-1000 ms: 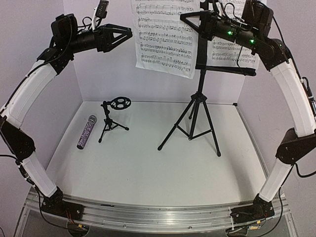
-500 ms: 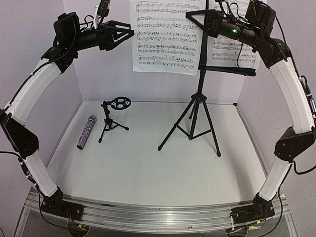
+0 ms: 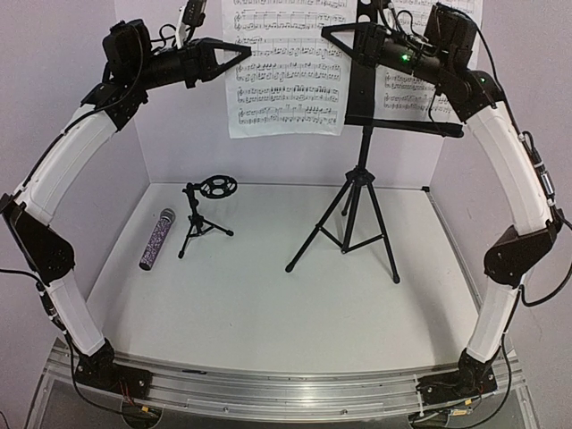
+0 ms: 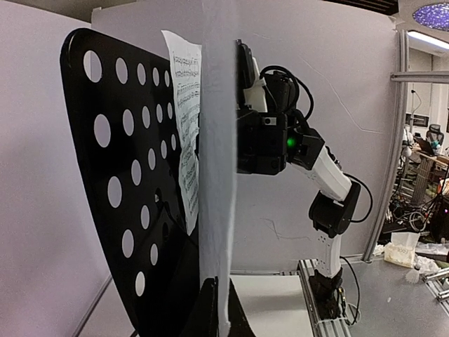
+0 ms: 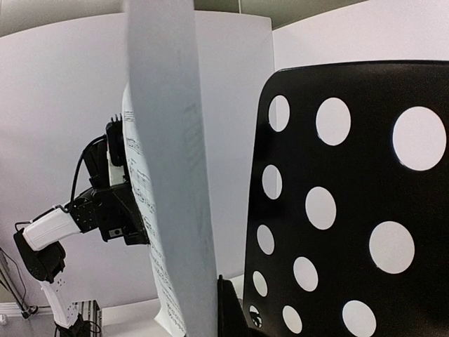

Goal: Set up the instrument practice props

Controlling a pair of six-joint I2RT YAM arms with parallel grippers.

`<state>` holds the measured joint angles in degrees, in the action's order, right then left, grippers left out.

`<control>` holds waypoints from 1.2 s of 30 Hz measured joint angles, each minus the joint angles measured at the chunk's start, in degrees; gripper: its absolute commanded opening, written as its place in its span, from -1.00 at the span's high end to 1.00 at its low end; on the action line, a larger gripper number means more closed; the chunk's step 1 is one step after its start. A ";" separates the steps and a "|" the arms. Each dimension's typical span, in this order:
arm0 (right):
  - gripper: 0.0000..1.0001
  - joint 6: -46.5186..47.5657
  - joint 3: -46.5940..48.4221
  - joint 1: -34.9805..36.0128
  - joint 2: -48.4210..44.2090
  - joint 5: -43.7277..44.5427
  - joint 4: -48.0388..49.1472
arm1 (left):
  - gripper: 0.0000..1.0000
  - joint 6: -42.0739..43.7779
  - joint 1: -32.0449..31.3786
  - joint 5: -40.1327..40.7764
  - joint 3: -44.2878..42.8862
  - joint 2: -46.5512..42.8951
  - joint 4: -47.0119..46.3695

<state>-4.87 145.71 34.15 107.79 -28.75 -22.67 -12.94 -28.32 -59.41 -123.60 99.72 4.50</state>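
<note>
A white sheet-music page [image 3: 286, 67] hangs in the air to the left of the tall black music stand [image 3: 359, 201]. My left gripper [image 3: 243, 52] is shut on the page's left edge. My right gripper [image 3: 329, 34] is shut on its right edge. Each wrist view shows this page edge-on [image 4: 217, 154] [image 5: 172, 161], rising from between the jaws. A second page [image 3: 420, 89] rests on the perforated tray [image 4: 119, 175] [image 5: 351, 210]. The small mic stand [image 3: 204, 214] stands at the back left. The purple microphone [image 3: 156, 239] lies to the left of it.
White walls enclose the table [image 3: 268, 304] at the back and on both sides. The music stand's tripod legs [image 3: 344, 239] spread over the table's right centre. The aluminium base rail [image 3: 286, 389] runs along the near edge.
My left gripper went from open to shut on the page's left edge. The page moved left and now hangs level. My right arm shifted left with it.
</note>
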 measured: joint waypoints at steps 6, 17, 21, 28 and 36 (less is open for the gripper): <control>1.00 -0.19 0.02 0.02 0.00 0.12 0.54 | 1.00 0.76 -0.04 3.34 -0.14 -0.33 2.90; -0.36 -3.42 -2.47 0.24 -0.37 7.75 5.02 | 1.00 1.87 -0.06 17.02 -2.99 -2.50 8.73; -0.46 -6.90 -6.70 0.48 -2.08 11.98 6.64 | 1.00 3.55 0.20 21.31 -6.02 -3.40 10.88; -0.33 -10.70 -22.46 2.94 -12.43 23.23 6.65 | 1.00 6.16 0.62 25.03 -7.31 -5.99 13.12; -0.04 -12.31 -30.37 3.93 -18.57 29.78 4.26 | 1.00 10.03 0.64 23.65 -5.53 -6.25 12.49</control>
<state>-17.18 115.34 38.09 89.22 1.02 -18.41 -2.91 -27.68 -35.76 -129.13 93.47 16.99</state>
